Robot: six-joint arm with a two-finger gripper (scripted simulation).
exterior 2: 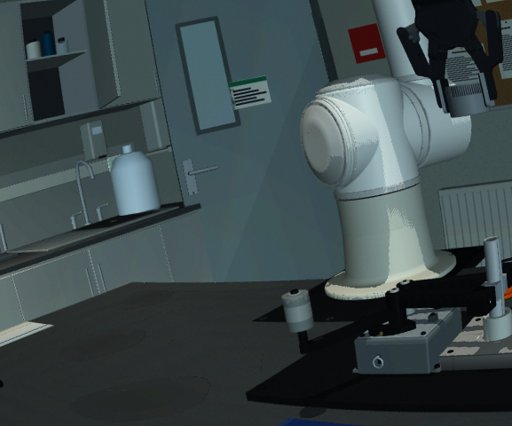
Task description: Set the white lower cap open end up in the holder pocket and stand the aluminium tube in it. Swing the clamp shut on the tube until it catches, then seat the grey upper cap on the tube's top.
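The grey upper cap (pixel 466 98) is a short ribbed cylinder, held by my closed gripper (pixel 464 94) high in the air at the upper right. Far below, the aluminium tube (pixel 493 282) stands upright in the white lower cap (pixel 497 324). The cap sits in the pocket of the grey holder (pixel 448 346). The black clamp arm (pixel 444 293) reaches across to the tube. Its grey knurled handle (pixel 297 312) sticks out to the left. The tube's top end is bare.
The robot's white base and shoulder (pixel 380 192) stand just behind the holder. The dark tabletop (pixel 123 362) stretches to the left. A counter with a sink and a white bottle (pixel 134 181) runs along the far wall.
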